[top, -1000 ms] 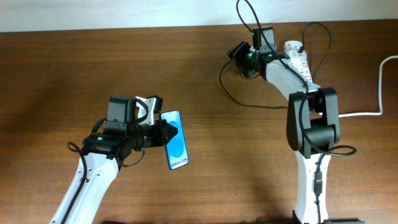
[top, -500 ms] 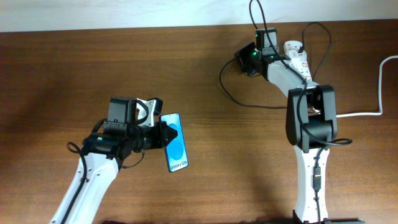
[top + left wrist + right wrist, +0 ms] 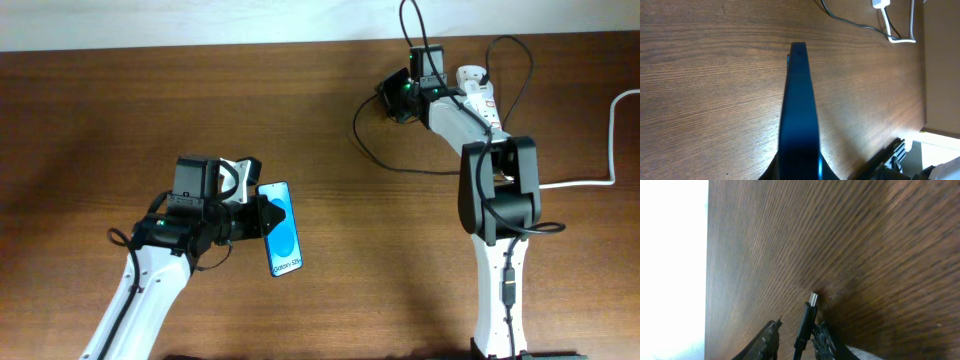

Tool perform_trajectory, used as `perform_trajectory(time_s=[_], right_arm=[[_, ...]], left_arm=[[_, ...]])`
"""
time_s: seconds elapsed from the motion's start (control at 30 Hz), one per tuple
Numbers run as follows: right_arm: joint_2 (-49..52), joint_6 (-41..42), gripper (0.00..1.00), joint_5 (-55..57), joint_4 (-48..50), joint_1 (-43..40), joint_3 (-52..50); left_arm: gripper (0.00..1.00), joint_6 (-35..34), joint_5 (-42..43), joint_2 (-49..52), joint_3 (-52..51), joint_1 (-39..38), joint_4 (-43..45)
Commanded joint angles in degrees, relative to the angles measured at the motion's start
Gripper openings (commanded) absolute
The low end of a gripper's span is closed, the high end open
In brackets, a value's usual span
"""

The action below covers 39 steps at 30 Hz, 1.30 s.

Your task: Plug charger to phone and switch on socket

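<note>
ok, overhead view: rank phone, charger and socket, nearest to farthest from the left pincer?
1. phone: clamped in the left pincer, front left.
2. charger: its cable loop lies mid-table, toward the back right.
3. socket: back right, past the cable loop.

Wooden table (image 3: pixel 150 100) carries the socket (image 3: pixel 482 92) and charger (image 3: pixel 400 168)

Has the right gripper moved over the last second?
Yes. The right gripper shifted slightly rightward, closer to the socket, in the overhead view.
</note>
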Motion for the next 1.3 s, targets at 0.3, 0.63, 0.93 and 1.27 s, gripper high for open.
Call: perform_trajectory(time_s=[0.3,0.63,0.93,1.27], right_arm=[[6.62,-7.45,0.04,-7.63,1.07,1.01,-1.38],[-9.81,-54.45,0.05,-24.37,-27.41,-2.99,-1.27],[-29.27,-90.71,0.04,-41.92,-69.64,-2.95,-1.29],[-36.87,-113.85,0.05,-55.49,-85.42,6.12,-20.87]], left_arm=[[0.0,-2.14,0.7,-0.28,0.7,0.42,0.13],[0.0,0.9,21.62,-0.11,0.7,20.04,3.74],[0.0,-18.03,53.64,15.91,0.7,22.12,45.18],[0.0,-47.82,56.11,16.9,0.74,22.14,80.37]])
